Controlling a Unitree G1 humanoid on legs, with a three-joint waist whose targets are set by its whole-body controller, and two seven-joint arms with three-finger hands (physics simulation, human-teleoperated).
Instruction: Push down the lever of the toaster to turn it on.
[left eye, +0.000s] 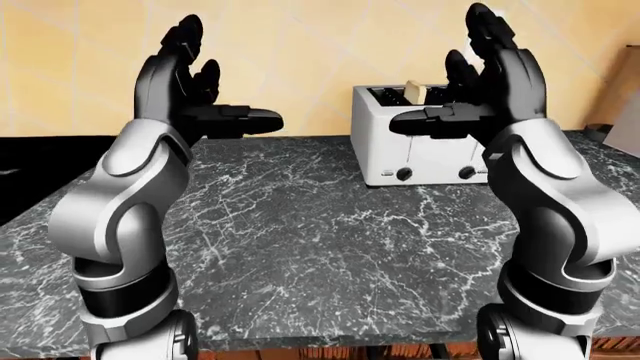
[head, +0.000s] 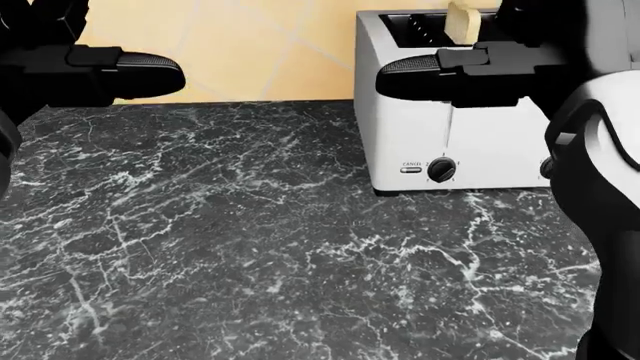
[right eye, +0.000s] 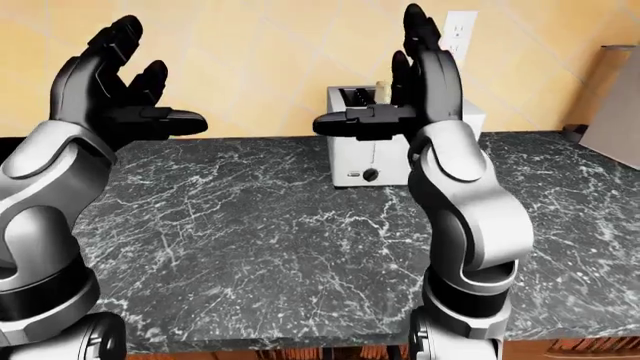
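A white four-slot toaster (head: 450, 131) stands on the black marble counter at the upper right, with a bread slice (head: 462, 22) sticking up from a slot. A vertical lever slot runs down its face to a black knob (head: 441, 169). The top of the slot is hidden behind my right thumb (head: 440, 71), so the lever itself does not show. My right hand (left eye: 450, 75) is open and raised upright, between the camera and the toaster. My left hand (left eye: 225, 75) is open and raised at the left, well away from the toaster. Both hands are empty.
The marble counter (left eye: 300, 240) spreads across the view, with its near edge at the bottom. A yellow tiled wall with an outlet (right eye: 458, 30) stands behind it. A dark surface (left eye: 35, 161) lies at the left. A grey panel (right eye: 612, 97) stands at the far right.
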